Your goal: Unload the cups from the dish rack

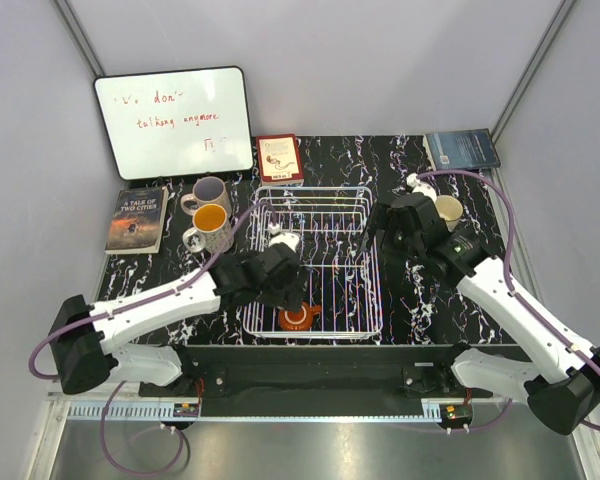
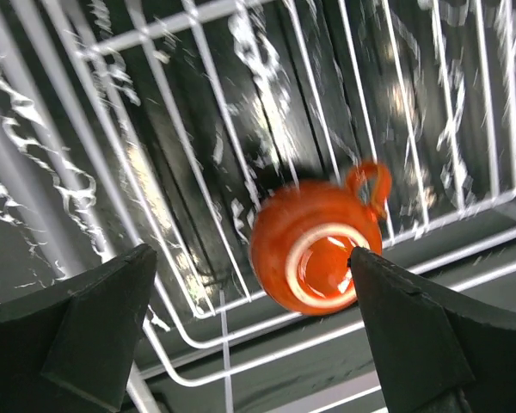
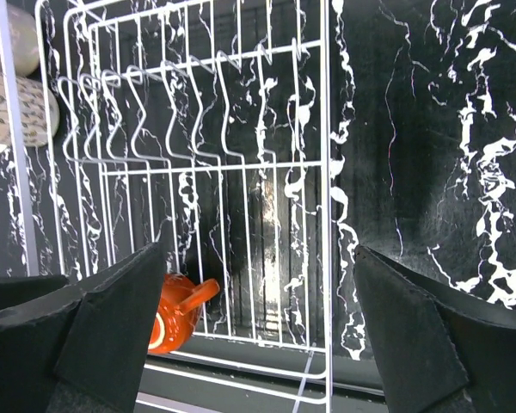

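Observation:
The white wire dish rack (image 1: 372, 270) stands mid-table. One squat orange-red cup (image 1: 298, 319) sits upside down in the rack's near end, base towards the left wrist camera (image 2: 314, 245). My left gripper (image 1: 290, 295) hovers open just above it, the cup between its fingertips and nearer the right one (image 2: 251, 258). My right gripper (image 1: 385, 238) is open and empty over the rack's right rim (image 3: 258, 254), with the orange cup (image 3: 176, 310) low left of it. A cream cup (image 1: 448, 210) stands on the table right of the rack. Two more cups (image 1: 208, 192) (image 1: 208, 228) stand left of it.
A whiteboard (image 1: 173, 120) leans at the back left. A book (image 1: 137, 219) lies at the left edge, a red book (image 1: 279, 158) behind the rack, and a dark book (image 1: 461, 149) at the back right. Upright prongs (image 3: 155, 112) fill the rack's far half.

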Robot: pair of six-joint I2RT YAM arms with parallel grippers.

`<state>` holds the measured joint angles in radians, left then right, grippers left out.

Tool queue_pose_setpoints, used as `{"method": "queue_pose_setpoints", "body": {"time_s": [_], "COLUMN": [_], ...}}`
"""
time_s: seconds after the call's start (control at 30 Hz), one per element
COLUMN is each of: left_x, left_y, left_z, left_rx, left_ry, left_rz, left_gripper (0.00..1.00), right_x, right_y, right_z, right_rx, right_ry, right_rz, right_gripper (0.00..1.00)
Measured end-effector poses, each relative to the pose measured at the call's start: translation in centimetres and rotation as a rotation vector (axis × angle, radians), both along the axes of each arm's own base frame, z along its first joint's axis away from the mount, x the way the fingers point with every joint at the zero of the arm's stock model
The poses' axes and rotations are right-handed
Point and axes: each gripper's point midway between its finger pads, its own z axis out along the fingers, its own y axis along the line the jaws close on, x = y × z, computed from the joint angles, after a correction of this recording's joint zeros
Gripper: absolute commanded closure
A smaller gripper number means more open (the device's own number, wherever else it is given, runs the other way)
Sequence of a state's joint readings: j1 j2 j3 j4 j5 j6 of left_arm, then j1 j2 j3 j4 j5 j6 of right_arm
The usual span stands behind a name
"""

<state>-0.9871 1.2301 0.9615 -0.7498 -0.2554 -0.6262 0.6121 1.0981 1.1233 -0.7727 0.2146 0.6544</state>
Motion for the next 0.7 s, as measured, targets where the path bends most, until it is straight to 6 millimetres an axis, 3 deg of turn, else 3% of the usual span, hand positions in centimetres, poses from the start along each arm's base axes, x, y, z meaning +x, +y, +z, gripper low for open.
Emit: {"method": "queue_pose_setpoints", "body": {"time_s": [0.23,0.5,0.7], "left_x": [-2.2,-2.4,-2.4], "left_y": [-2.5,-3.2,-3.9], "left_z": [-0.6,-0.7,-2.2], "left_rx": [0.110,0.171,0.254], "left_ry": [-0.007,-0.020,-0.004], "left_rz": [-0.212,-0.304,-0.375], "left_gripper": [0.01,0.01,0.01], "right_x": [-0.5,-0.7,-1.0], "right_y": [0.1,0.3,0.3], "right_z": [-0.5,-0.2,-0.9], "right_rx": [0.001,0.022,0.015], "right_ry": [0.005,-0.006,0.009], "right_rz": [0.014,0.027,0.034], "right_gripper": [0.04,0.04,0.04]}}
